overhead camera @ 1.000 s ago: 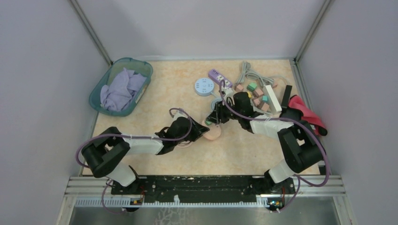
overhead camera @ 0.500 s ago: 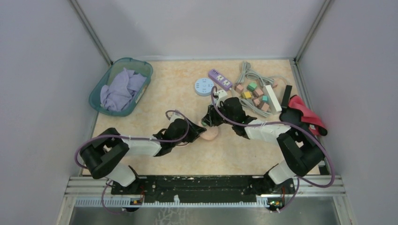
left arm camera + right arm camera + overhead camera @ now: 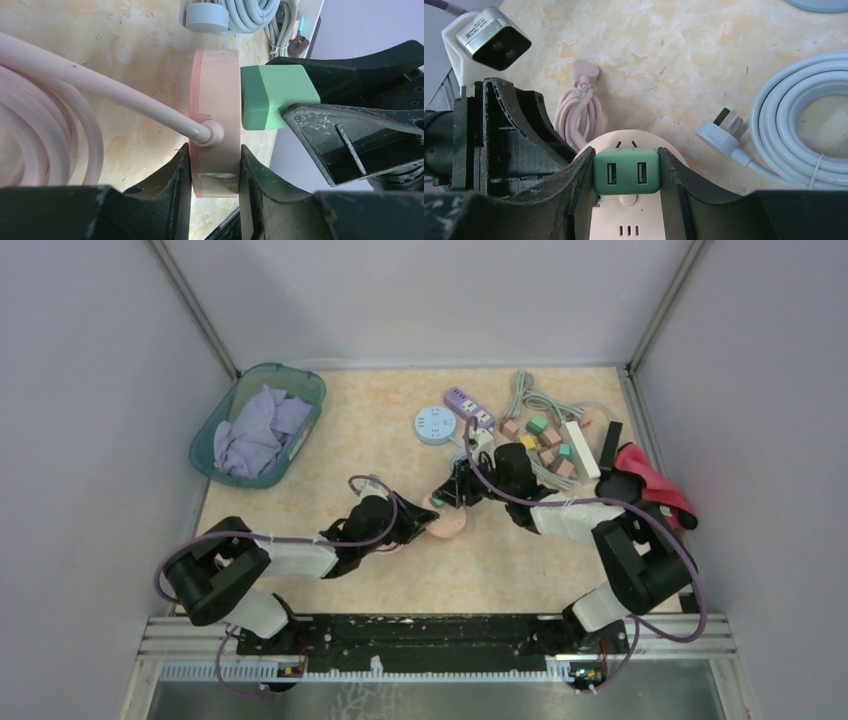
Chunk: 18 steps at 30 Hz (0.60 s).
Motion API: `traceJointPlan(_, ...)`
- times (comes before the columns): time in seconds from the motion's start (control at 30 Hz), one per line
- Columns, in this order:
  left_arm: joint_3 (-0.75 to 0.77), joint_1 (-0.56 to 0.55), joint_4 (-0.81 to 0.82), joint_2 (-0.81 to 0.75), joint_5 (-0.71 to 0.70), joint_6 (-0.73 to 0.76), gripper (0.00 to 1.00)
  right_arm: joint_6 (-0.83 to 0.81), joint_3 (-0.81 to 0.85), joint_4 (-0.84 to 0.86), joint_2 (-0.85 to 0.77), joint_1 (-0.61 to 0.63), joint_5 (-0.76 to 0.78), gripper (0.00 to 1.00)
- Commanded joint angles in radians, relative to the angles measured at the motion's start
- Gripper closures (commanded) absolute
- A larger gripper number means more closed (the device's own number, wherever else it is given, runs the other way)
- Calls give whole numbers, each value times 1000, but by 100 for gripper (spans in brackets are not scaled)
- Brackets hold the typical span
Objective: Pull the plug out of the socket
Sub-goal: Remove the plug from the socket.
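At mid-table on the marbled beige top (image 3: 520,570), left gripper (image 3: 215,172) clamps the smooth round pink socket (image 3: 217,85) across its flat faces; right gripper (image 3: 626,167) pinches the boxy green plug (image 3: 277,95), flush against the socket.

The green plug (image 3: 626,173) fills the gap between the fingers of the right gripper (image 3: 626,156). At their left the left gripper (image 3: 214,152), clamped on the pink socket (image 3: 216,90), blocks the way. Right of them the table (image 3: 684,95) is bare until a grey cable (image 3: 794,125).
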Motion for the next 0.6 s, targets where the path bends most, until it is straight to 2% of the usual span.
traceJointPlan(0.0,-20,14,24,-20,7,8,100,110,-19,211,-39,29,-65,100)
traceJointPlan(0.17,5,14,26,17,50,21,100,69,-35,241,-74,148,61,100)
traceJointPlan(0.33,19,13,42,62,95,23,100,39,-4,201,-65,145,148,100)
traceJointPlan(0.43,14,13,40,75,102,26,100,45,4,191,-73,91,110,100)
traceJointPlan(0.57,2,15,34,98,90,29,100,91,2,221,-76,-14,-24,100)
